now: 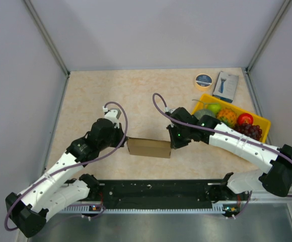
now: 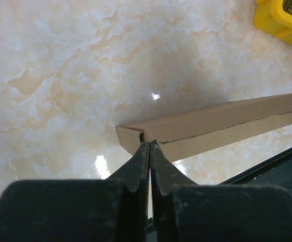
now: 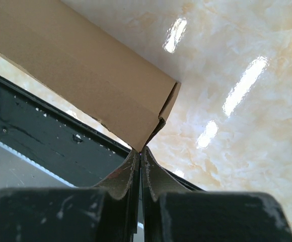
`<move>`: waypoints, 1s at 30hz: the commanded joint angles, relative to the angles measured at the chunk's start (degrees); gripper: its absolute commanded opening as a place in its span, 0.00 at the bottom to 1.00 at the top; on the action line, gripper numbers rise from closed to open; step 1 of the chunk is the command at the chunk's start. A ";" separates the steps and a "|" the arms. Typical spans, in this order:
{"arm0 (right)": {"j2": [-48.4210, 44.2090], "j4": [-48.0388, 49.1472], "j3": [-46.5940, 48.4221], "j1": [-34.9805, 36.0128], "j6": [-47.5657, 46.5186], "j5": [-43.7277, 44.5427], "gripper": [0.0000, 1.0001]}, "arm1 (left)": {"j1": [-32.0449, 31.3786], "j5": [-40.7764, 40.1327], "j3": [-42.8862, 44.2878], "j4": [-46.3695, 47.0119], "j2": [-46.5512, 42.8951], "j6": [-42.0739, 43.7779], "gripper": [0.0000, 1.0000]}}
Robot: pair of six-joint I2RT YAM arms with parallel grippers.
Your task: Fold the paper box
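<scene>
Right at the lens in the left wrist view, the left gripper has its 2 black fingers pressed together, tips touching the end of the paper box at the seam. Over on the right wrist camera, the right gripper is closed just the same, tips meeting the box's other end, where a flap gapes slightly. Whether either pair nips a sliver of cardboard, I cannot tell.

Only the top view gives the whole picture: the box is up in the air, long, between the 2 grippers, one at each end, near the black rail along the table's front edge. That view alone shows the tape roll and the small blue-and-white box at the far right; the left wrist camera catches just a corner of the yellow tray of fruit.

The table is glossy, cream, marble-patterned, with light glinting off it, and plain grey walls enclose it on 3 sides.
</scene>
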 commanded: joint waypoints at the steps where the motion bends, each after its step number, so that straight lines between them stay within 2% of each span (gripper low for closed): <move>1: 0.23 1.22 -0.77 0.68 -0.41 0.21 0.00 | -0.36 -1.10 0.45 -0.57 -0.09 1.36 0.04; 7: 0.23 1.40 -0.95 0.68 -0.49 0.21 0.00 | -0.36 -3.30 3.44 -3.30 0.26 5.76 0.04; 11: 0.58 1.57 -0.60 0.68 -0.49 0.21 0.00 | -0.53 1.09 1.69 -1.10 1.05 2.87 0.04; 22: -1.43 4.73 -3.05 1.29 -0.41 1.78 0.00 | -2.20 -1.98 -3.94 2.24 -2.20 -1.18 0.03; 30: -5.91 11.94 -10.70 2.79 -1.02 6.09 0.00 | -5.01 -6.81 -7.37 0.92 -3.60 -4.78 0.03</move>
